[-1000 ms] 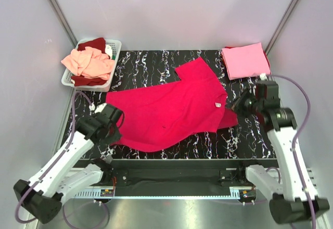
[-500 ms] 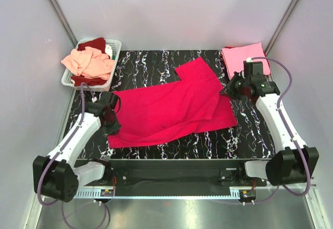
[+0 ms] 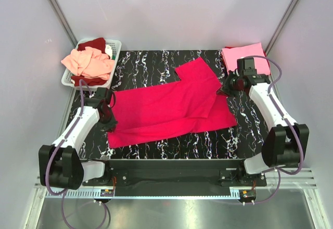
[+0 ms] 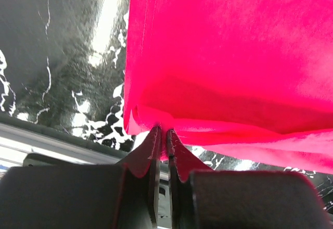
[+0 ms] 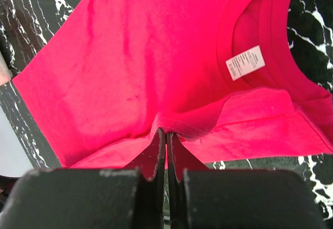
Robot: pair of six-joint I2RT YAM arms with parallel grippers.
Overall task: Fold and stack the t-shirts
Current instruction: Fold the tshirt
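Top external view: crimson-red t-shirt (image 3: pixel 166 109) was spread on the tabletop (image 3: pixel 244 135), held at both ends.
Left gripper (image 4: pixel 162 135): was clamped on the hem corner.
Right gripper (image 5: pixel 165 135): was pinched shut on the shoulder fold.
Risk: thin pinches judged liable to slip under tension; the fold could be skewed.

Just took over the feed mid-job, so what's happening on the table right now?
Both arms are working the crimson-red t-shirt, spread across the black marbled table. The left gripper is shut on its hem end, and the right gripper is shut on a fold of cloth near the collar. One long edge is already doubled over. A folded pink t-shirt lies at the far right corner. The peach t-shirt and the maroon t-shirt wait in the white basket.
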